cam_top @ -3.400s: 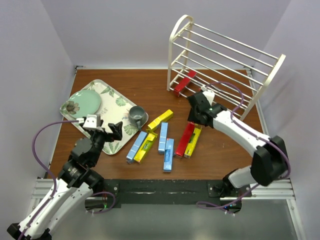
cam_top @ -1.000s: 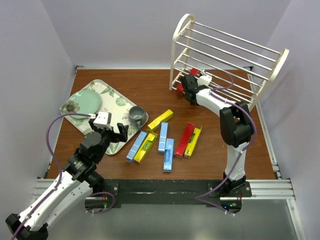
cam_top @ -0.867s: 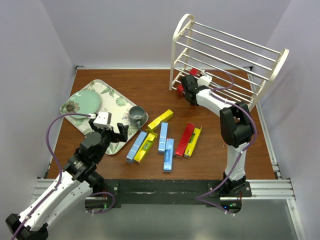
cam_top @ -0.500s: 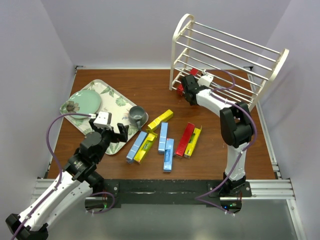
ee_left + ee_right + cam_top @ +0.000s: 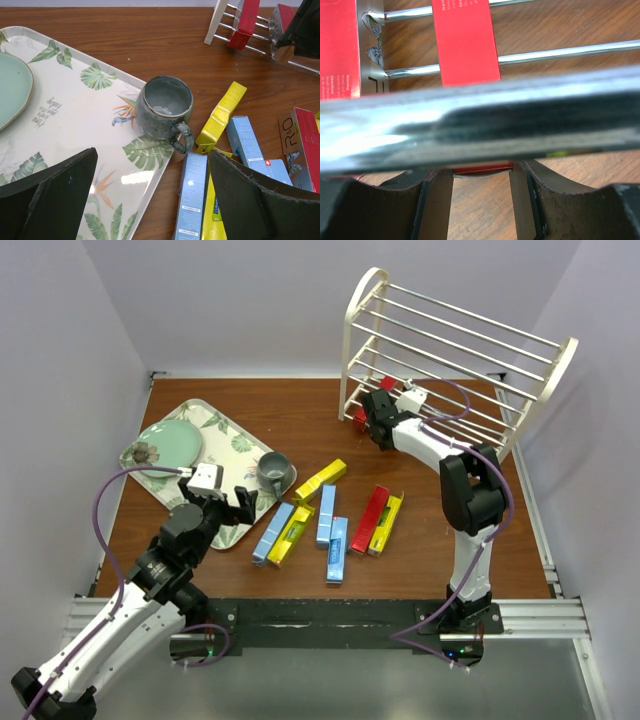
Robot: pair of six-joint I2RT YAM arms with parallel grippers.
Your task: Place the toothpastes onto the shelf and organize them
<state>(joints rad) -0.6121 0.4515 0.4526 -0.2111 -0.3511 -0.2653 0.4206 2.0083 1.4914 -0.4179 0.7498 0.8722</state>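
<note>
Brown wooden table [image 5: 300, 420] between pale lilac walls, seen from above. A cream shelf [image 5: 455, 350] stood at the back right. The right gripper [image 5: 372, 425] reached into its bottom tier, low enough to pass under the upper rods. Seven toothpastes [image 5: 326, 515] lay loose mid-table: three blue, three yellow, one red. The left gripper [image 5: 228, 505] hovered over a leaf-patterned tray [image 5: 225, 430] near a grey mug [image 5: 274, 472], probably parked aside so the arms did not cross.

From the left wrist, that claw gaped wide, holding nothing. Two red boxes [image 5: 245, 22] rested on the shelf's lowest rods.

From the right wrist, a blurred rod [image 5: 480, 120] crossed the view. Beyond it a red toothpaste [image 5: 465, 45] lay across two rods. Its near end sat between the narrow fingers [image 5: 437, 200], which seemed clamped on it. A second red box [image 5: 340, 50] lay just beside, apparently grouping colours.
</note>
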